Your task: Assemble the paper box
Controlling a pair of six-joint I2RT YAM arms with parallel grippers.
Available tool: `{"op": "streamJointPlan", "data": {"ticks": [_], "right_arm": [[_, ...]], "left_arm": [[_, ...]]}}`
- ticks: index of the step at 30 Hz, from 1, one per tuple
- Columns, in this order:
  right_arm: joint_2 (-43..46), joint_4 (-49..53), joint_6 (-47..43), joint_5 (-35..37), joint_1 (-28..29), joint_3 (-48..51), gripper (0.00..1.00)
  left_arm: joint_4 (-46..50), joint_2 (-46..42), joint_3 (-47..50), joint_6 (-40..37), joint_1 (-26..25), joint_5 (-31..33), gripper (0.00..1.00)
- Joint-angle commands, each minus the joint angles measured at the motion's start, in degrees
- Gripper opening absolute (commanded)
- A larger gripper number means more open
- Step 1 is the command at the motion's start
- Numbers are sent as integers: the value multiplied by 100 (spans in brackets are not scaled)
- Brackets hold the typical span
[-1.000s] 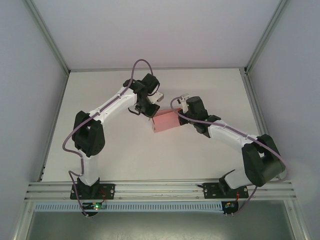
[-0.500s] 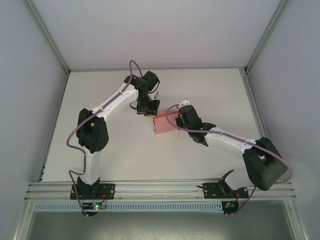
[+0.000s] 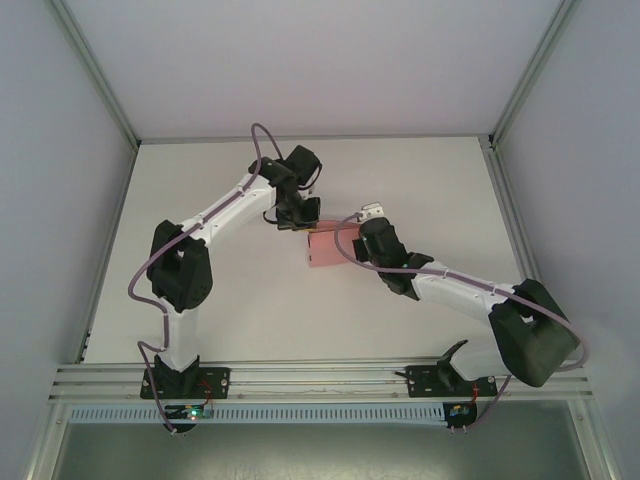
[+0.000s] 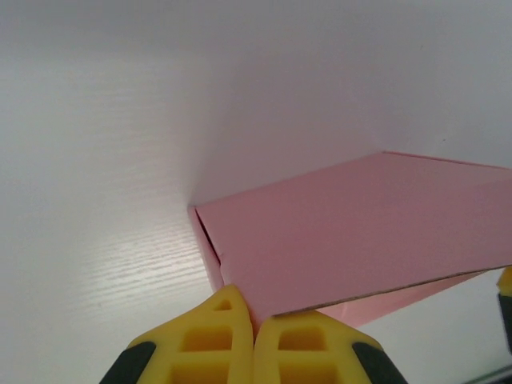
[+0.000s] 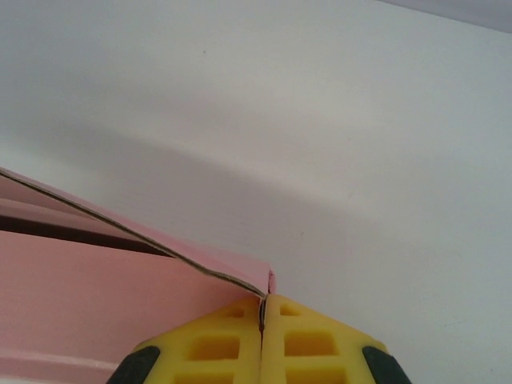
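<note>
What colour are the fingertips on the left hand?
The fingertips are yellow; left wrist view shows them best.

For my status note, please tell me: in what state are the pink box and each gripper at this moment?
paper box: folded up, top flap slightly raised, not closed.
left gripper: shut, pinching the flap's edge.
right gripper: shut, pinching the flap's edge at a corner.

I can read no text, label or number on any feed. The paper box [image 4: 360, 232] looks plain pink.
</note>
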State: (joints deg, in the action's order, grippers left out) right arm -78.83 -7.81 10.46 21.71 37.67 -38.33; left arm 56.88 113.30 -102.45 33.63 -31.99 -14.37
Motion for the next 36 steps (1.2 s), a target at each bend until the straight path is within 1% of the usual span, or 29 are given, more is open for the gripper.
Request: {"op": "streamJointPlan", "data": {"ticks": [1, 3, 5, 6, 9, 12, 15, 18, 19, 22, 24, 25, 27, 29, 30, 32, 34, 36], "right_arm": [[-128, 739, -106, -260, 144, 240, 0], [-108, 731, -112, -262, 141, 238, 0], [-57, 720, -80, -252, 144, 247, 0], [1, 647, -56, -206, 165, 302, 0], [212, 66, -88, -251, 214, 661, 0], [336, -457, -267, -270, 294, 981, 0], [364, -970, -543, -238, 432, 1286, 0], [351, -1275, -801, -133, 573, 1490, 0], [335, -1414, -794, -161, 576, 1566, 0], [272, -1348, -678, -166, 587, 1596, 0], [247, -1376, -651, -90, 633, 1646, 0], [237, -1428, -621, 12, 661, 1683, 0], [243, -1565, -598, 123, 688, 1773, 0], [258, -1583, -595, 228, 726, 1794, 0], [268, -1576, -611, 256, 753, 1785, 0], [273, -1548, -643, 334, 812, 1750, 0], [255, -1531, -642, 449, 845, 1717, 0], [228, -1475, -641, 506, 847, 1665, 0]], "left_arm": [[-138, 127, 416, -684, -167, 134, 0], [-72, 44, 565, -898, -204, 282, 0], [-214, -64, 804, -763, -219, 287, 0], [-417, -141, 1005, -713, -226, 181, 0], [-1277, -471, 1827, -636, -431, 407, 0], [-2367, -789, 2775, -419, -599, 239, 0], [-3065, -1061, 3590, -520, -847, 691, 0], [-3553, -1318, 4274, -733, -1076, 1192, 0], [-3701, -1357, 4439, -737, -1114, 1228, 0], [-4016, -1337, 4637, -709, -1139, 980, 2], [-3921, -1291, 4573, -674, -1137, 1011, 2], [-3853, -1292, 4513, -739, -1141, 1009, 4], [-3514, -1362, 4290, -681, -1120, 1166, 20], [-3190, -1537, 4017, -702, -1114, 1123, 37], [-3038, -1626, 3893, -675, -1110, 1109, 39], [-2827, -1843, 3723, -610, -1109, 1095, 50], [-2676, -2049, 3634, -509, -1108, 1050, 63], [-2606, -2240, 3581, -412, -1103, 975, 68]]}}
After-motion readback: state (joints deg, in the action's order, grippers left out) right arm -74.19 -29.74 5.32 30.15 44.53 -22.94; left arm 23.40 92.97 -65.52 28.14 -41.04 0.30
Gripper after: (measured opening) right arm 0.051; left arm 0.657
